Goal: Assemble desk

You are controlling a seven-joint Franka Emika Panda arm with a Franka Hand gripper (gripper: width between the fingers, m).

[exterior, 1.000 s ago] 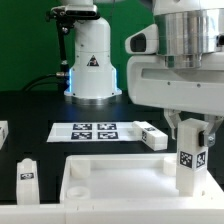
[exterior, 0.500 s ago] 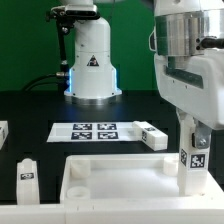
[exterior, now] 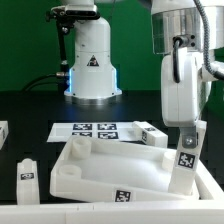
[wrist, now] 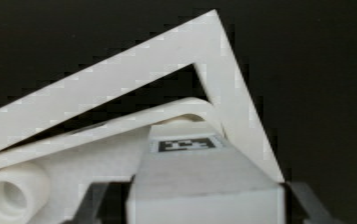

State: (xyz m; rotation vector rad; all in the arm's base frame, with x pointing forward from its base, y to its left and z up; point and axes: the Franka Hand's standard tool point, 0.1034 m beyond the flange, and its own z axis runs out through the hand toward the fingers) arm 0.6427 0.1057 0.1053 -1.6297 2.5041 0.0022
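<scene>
The white desk panel [exterior: 110,172] sits tilted and turned on the black table, showing its front wall with a tag. At its corner on the exterior view's right, my gripper [exterior: 187,148] is shut on an upright white leg [exterior: 185,162] with a tag on its side. In the wrist view the leg [wrist: 196,170] fills the gap between both fingers [wrist: 100,202] of the gripper [wrist: 201,208]. The panel's rim [wrist: 175,62] runs around it, and a round socket [wrist: 8,192] shows beside it. Whether the leg's foot is seated in a socket is hidden.
A loose leg [exterior: 27,172] lies at the exterior view's left, another [exterior: 3,131] is at the left edge, and one [exterior: 152,135] lies behind the panel. The marker board [exterior: 95,130] lies mid-table, in front of the robot base [exterior: 92,62].
The panel lay flat and square before. It has now swung round and tipped up, showing its tagged front wall. The arm has turned above the held leg.
</scene>
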